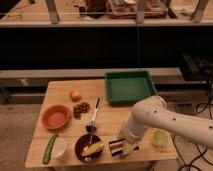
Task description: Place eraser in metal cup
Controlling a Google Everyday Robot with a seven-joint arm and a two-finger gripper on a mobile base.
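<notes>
camera view | gripper (124, 145) low over the table's (112, 117) front edge, at the end of the white arm (150, 117), whether open or closed: cannot tell | eraser (116, 147), dark with stripes, right at the gripper, just right of the dark bowl (85, 146) | 1 green tray (130, 86) behind | light green cup (159, 138) right of the arm | metal cup not identifiable

Wooden table (112, 107) (green tray (129, 86), orange bowl (55, 116)); gripper (125, 146) over front edge.

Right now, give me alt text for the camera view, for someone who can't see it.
A white robot arm reaches over a wooden table, its pincer low beside the eraser near the front edge. Around it sit a green tray, orange bowl and light green cup.
</notes>
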